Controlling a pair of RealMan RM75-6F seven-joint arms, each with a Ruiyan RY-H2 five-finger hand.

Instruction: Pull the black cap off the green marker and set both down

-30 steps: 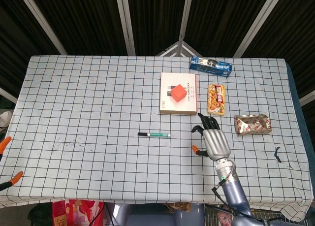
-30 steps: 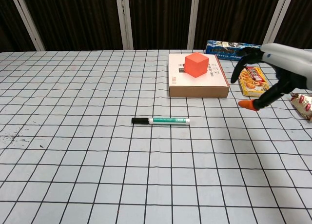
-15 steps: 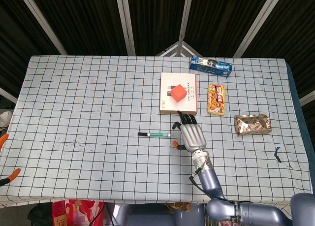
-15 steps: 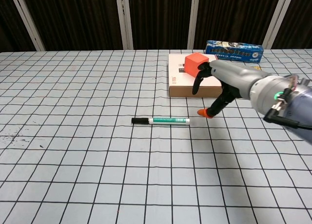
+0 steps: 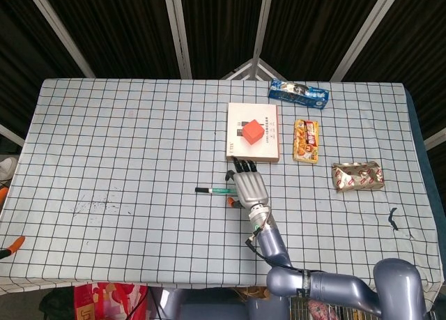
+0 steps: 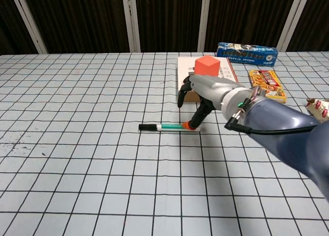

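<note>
Green marker [image 6: 177, 127] lies flat on the bench [image 6: 77, 143], w/ its black cap [image 6: 147, 127] on, cap end pointing away from the right hand [image 6: 205, 92]. Marker sits just in front of the white box [image 6: 226, 94] in the chest view, near but apart from it.

Right hand is above the marker's uncapped end, palm down. Its fingers [image 6: 181, 96] are spread and curled downward, holding nothing. The orange thumb tip [image 6: 191, 125] is at the marker's end, touching or almost; can't tell which. In the head view the right hand [image 5: 249, 187] covers that end of the marker [image 5: 221, 190], only the cap [image 5: 201, 189] and part of the barrel showing.

Left hand: only orange fingertips [image 5: 12, 245] show at the frame edge in the head view, well apart from the marker; can't tell its finger state.

Rel. to the white box [image 5: 268, 149]: a red cube [image 5: 251, 131] sits on top of it; a blue packet [image 5: 298, 93] lies beyond it; an orange-yellow snack pack [image 5: 306, 140] lies just beside it on the side away from the marker's cap; a crumpled foil wrapper [image 5: 357, 176] lies further out on that same side.
</note>
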